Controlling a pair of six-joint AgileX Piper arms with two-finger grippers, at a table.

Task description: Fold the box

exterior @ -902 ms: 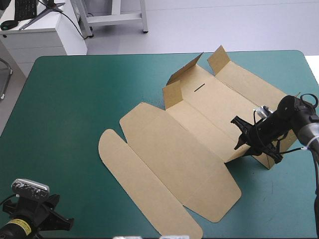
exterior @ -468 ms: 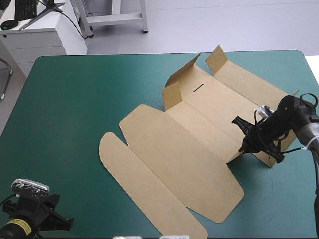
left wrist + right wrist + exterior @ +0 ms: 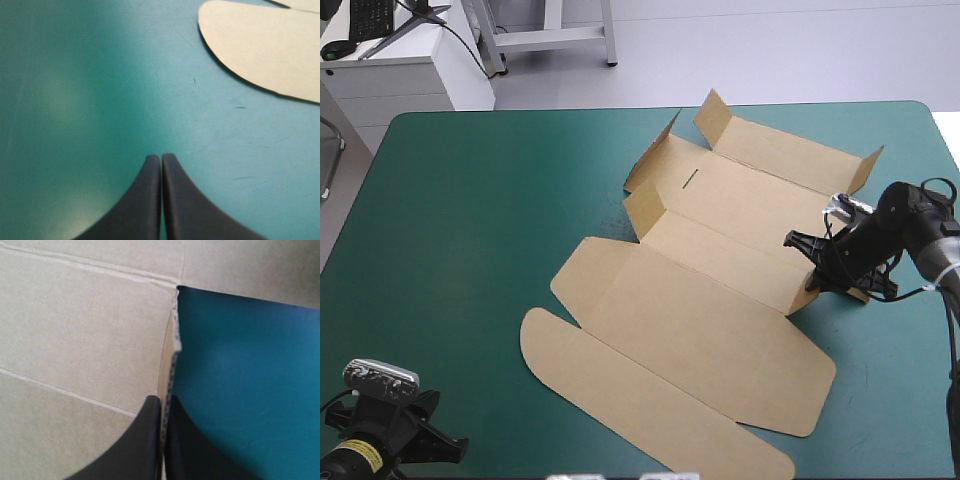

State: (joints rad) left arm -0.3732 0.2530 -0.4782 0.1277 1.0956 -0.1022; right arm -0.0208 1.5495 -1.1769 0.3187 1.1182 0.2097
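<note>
Since the right gripper (image 3: pixel 162 401) is clamped on the right end of the brown box (image 3: pixel 700 310), I'd guess it's there to turn the whole box round on the table, with the sheet mostly flat mid-table and the left gripper (image 3: pixel 161 159) clenched empty at the near-left corner.

The surface (image 3: pixel 470 230) wears a teal-green cover (image 3: pixel 520 160) that reaches every edge seen from the high view, with rounded far corners, a thin dark rim along the far edge, and a paler sheen toward the middle of that far edge. In the left wrist view the cover (image 3: pixel 75 100) shows fine pale scratches (image 3: pixel 150 111), a few short dark marks (image 3: pixel 241 107) and a soft bright patch of reflected light. In the right wrist view the cover (image 3: pixel 250 370) is an even, deeper teal-green field with one small dark fleck.
</note>
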